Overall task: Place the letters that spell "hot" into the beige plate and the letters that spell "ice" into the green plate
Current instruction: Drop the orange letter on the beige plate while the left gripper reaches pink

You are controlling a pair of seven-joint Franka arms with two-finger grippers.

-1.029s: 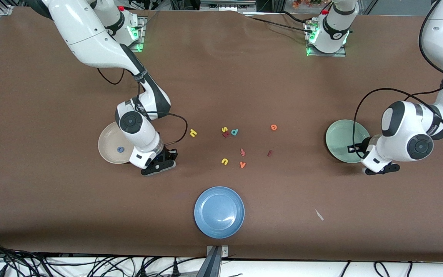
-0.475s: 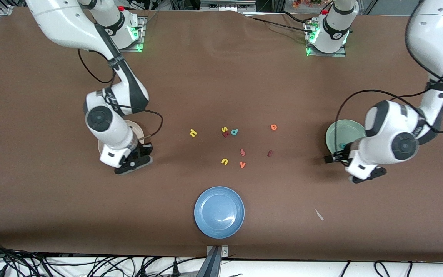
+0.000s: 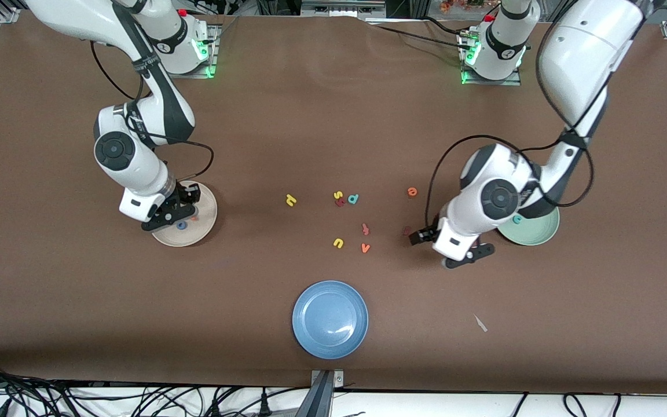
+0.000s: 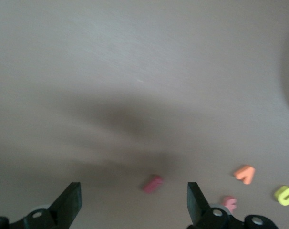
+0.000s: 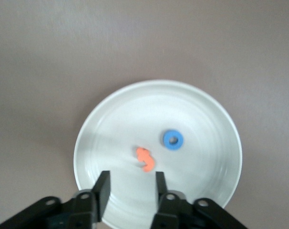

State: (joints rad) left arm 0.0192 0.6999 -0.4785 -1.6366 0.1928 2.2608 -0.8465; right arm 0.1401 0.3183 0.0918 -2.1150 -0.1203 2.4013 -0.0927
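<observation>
So on the brown desk [image 3: 322, 127] we've got three plates. The beige plate [image 3: 205, 215], toward the right arm's end, already has the blue o [image 5: 173, 139] and the orange t [image 5: 145, 159] in it. The right claw [image 5: 130, 190] hangs just over that plate, fingers a little apart and empty.

The green plate [image 3: 536, 231], at the left arm's end, holds the teal c [image 3: 517, 219]. The blue plate [image 3: 330, 319] isn't part of this.

The left claw [image 4: 134, 202] is over the desk by the dark red i [image 4: 153, 183], jaws wide apart, nothing gripped.

I'd say it's halfway: the yellow h [image 3: 290, 200], that i and the orange e [image 3: 412, 191] are left on the desk.
</observation>
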